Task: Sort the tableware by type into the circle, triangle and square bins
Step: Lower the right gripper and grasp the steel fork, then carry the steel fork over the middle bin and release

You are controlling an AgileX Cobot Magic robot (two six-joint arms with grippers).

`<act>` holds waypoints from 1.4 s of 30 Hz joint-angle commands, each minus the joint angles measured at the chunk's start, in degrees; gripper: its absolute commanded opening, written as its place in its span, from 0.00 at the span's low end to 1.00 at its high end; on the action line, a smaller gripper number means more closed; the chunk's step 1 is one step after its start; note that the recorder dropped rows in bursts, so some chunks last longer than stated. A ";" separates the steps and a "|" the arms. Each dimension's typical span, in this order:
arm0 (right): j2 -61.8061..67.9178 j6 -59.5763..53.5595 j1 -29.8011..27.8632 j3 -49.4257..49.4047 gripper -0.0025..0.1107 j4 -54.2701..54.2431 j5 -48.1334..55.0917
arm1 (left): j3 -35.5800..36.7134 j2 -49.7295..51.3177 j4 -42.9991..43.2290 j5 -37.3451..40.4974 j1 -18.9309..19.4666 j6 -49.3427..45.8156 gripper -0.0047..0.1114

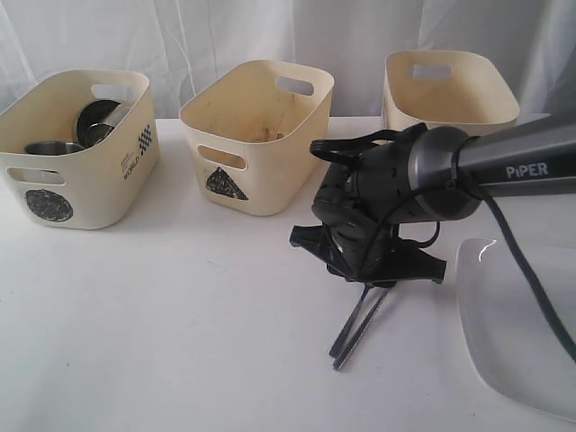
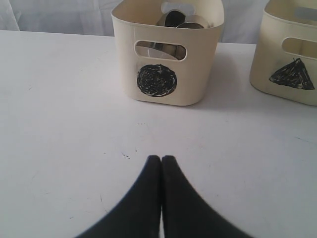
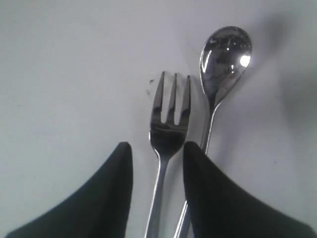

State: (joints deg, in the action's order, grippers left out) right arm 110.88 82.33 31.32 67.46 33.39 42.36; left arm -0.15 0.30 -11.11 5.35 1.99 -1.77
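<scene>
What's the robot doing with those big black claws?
It is sorting tableware into bins. The right gripper is down at the table with its fingers open on either side of a fork, which lies next to a spoon; it has not closed yet. The left gripper is shut and empty, facing the circle bin, which already holds shiny steel dishes. The triangle bin and a third bin stand beside it. A whitish plastic tray lies on the table.

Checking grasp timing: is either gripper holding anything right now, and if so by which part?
Nothing is held. The right gripper stands open astride the neck of the fork, not closed on it; the left gripper is shut on nothing.
</scene>
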 commanded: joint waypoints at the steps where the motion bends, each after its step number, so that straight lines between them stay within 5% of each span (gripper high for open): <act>1: 1.12 0.38 0.10 -0.30 0.32 0.38 0.24 | 0.15 -0.30 -0.62 -0.23 -0.41 0.23 0.04; 14: 4.51 0.38 0.10 -0.30 0.32 -0.15 -0.15 | 0.15 -0.30 -0.62 -0.23 -0.41 0.23 0.04; 20: 4.51 0.51 0.10 -0.30 0.05 -0.26 -0.14 | 0.15 -0.30 -0.62 -0.23 -0.41 0.23 0.04; 24: 3.10 0.63 0.10 -1.24 0.02 0.32 -1.02 | 0.15 -0.30 -0.62 -0.23 -0.41 0.23 0.04; 31: -7.41 0.63 -0.87 -10.32 0.02 4.93 -24.23 | 0.15 -0.30 -0.62 -0.23 -0.41 0.23 0.04; 42: -19.39 -0.17 -10.42 -9.05 0.02 15.70 -40.30 | 0.15 -0.30 -0.62 -0.23 -0.41 0.23 0.04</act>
State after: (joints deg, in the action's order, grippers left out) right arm 92.75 82.88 24.10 55.85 46.72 8.09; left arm -0.15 0.30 -11.11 5.35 1.99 -1.77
